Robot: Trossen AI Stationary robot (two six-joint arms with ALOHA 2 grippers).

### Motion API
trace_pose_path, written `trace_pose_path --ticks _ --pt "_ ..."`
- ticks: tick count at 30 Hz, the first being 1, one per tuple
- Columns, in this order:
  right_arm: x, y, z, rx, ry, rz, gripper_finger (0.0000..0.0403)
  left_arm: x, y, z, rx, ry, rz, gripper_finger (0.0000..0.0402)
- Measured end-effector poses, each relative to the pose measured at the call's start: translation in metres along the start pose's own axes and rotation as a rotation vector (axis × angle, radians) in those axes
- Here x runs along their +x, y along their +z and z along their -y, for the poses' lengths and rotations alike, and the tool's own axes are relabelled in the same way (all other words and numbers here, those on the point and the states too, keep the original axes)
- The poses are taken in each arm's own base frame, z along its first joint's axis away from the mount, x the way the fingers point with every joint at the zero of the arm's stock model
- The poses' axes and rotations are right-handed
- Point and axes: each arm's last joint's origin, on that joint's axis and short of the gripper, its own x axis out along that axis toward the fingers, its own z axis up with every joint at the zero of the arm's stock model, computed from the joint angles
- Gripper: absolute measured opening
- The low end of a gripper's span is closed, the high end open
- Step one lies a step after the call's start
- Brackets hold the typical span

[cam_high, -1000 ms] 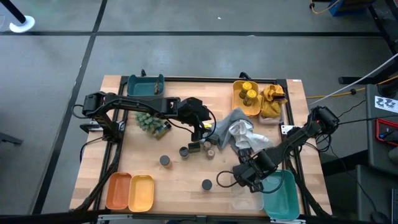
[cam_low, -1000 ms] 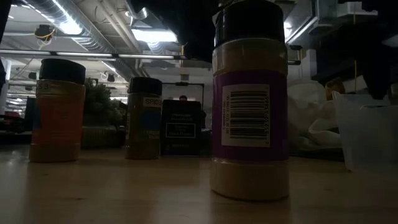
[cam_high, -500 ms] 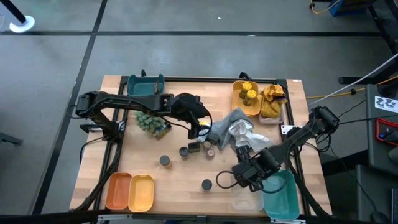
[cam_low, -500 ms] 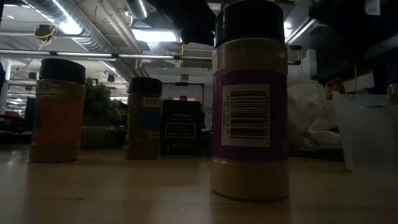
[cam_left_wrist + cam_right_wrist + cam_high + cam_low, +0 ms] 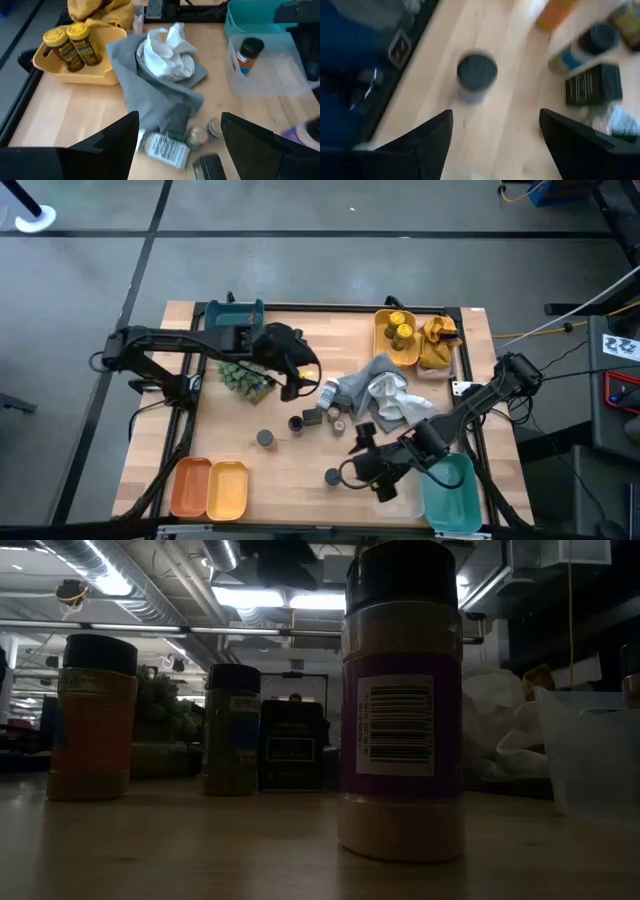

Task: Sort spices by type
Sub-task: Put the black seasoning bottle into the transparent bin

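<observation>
Over on the left the orange tray (image 5: 190,487) and the yellow tray (image 5: 228,489) at the near edge sit with nothing in them, and the teal bin (image 5: 233,316) at the far edge has a brown item in it, so I'd say the sorting is barely started. The left gripper (image 5: 296,385) hangs beside the green plant ball (image 5: 240,376), fingers spread wide with nothing between them. Mid-table the loose spices wait: a dark-lidded jar (image 5: 265,438), a small cluster (image 5: 318,418) with a white-labelled one lying flat against the grey cloth (image 5: 362,387), and the purple-labelled jar (image 5: 332,476) standing alone toward the near edge. That cloth and the white cloth (image 5: 395,402) crowd the cluster and look likely to get in the way. The right gripper (image 5: 366,470) is near the purple-labelled jar, fingers apart, empty. Further right, two yellow-lidded jars (image 5: 400,327) share a yellow bin, and one dark-lidded jar (image 5: 246,55) stands in the clear tub (image 5: 280,80); those seem the only ones placed.
</observation>
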Motion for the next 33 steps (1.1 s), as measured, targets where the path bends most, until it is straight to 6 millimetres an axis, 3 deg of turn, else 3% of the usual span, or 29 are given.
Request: trace_pose_path --ticks 6,12,22,33 --pt "0.029 0.015 0.000 0.049 0.016 0.123 0.0294 -0.021 -0.011 0.008 0.016 -0.023 -0.044 0.0265" --pt "0.053 0.020 0.004 0.074 0.065 0.161 0.0294 -0.025 -0.024 0.017 -0.020 -0.044 -0.066 0.0265" --pt "0.071 0.013 -0.002 0.063 0.088 0.108 0.0294 -0.016 -0.042 0.032 -0.021 -0.081 -0.125 0.0265" --pt "0.087 0.005 -0.004 0.052 0.096 0.045 0.0294 -0.015 -0.043 0.035 -0.043 -0.088 -0.130 0.0265"
